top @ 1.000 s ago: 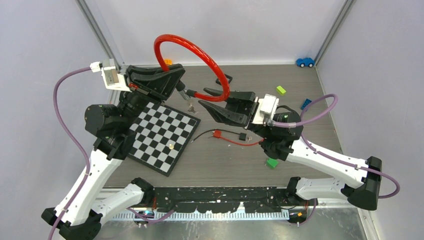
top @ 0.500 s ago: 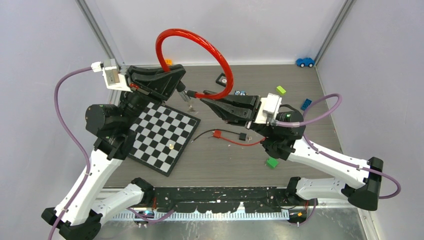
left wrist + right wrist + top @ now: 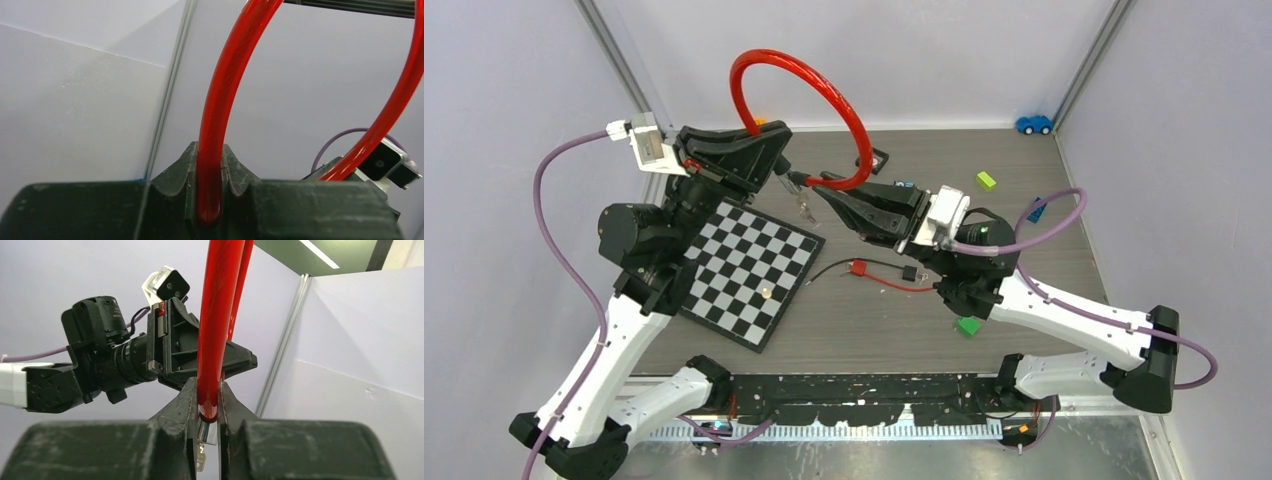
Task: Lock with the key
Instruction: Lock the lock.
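Observation:
A red cable lock (image 3: 804,85) arcs up as a big loop above the far side of the table. My left gripper (image 3: 776,170) is shut on one end of the red cable (image 3: 220,125). My right gripper (image 3: 824,192) is shut on the other end (image 3: 215,340), just above its silver metal tip (image 3: 206,432). The two ends are close together, facing each other. A small brass key (image 3: 200,460) hangs below the silver tip, and keys (image 3: 805,208) dangle between the grippers in the top view. The lock body is in view.
A checkerboard (image 3: 749,270) lies under the left arm. Red and black wires with connectors (image 3: 879,273) lie mid-table. Green blocks (image 3: 967,325) (image 3: 986,180), a blue block (image 3: 1034,208) and a blue toy car (image 3: 1033,124) are scattered to the right and back.
My right gripper has closed from open onto the cable end and moved left toward my left gripper. The red loop has shifted slightly left and up.

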Controlling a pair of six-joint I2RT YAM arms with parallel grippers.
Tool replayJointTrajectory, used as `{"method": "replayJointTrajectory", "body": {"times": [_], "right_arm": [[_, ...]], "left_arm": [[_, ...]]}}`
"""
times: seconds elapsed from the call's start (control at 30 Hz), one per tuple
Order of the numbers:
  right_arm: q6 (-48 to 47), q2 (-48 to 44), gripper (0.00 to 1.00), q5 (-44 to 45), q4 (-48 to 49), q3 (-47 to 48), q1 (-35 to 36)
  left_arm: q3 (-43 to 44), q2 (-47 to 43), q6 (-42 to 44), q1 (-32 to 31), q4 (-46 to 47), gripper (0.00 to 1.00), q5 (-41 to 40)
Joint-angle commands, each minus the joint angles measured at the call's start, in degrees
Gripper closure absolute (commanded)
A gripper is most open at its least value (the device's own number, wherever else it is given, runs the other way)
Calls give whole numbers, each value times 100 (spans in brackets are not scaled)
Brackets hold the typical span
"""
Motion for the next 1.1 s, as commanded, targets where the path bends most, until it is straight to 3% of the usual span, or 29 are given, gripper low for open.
{"method": "replayJointTrajectory", "body": {"times": [0.0, 0.17, 0.47, 0.63, 0.87, 1.07], "right_arm": [[-878, 322, 99, 855, -120, 85, 115], [-1566, 636, 99, 1596, 171, -31, 227], [-1192, 590, 98, 1496, 165, -98, 229], [-925, 382, 73, 1285, 12, -131, 230], [-776, 50, 50, 1278, 115, -361, 229], [-644, -259, 40, 1278, 102, -662, 231]], "left_arm": [[136, -70, -163, -55, 370, 100, 139], [147, -88, -163, -55, 319, 100, 84], [93, -145, -137, -55, 275, 100, 27], [58, -169, -89, -55, 268, 100, -28], [63, -220, -1, -52, 232, 100, -93], [69, -247, 67, -55, 205, 100, -149]]}}
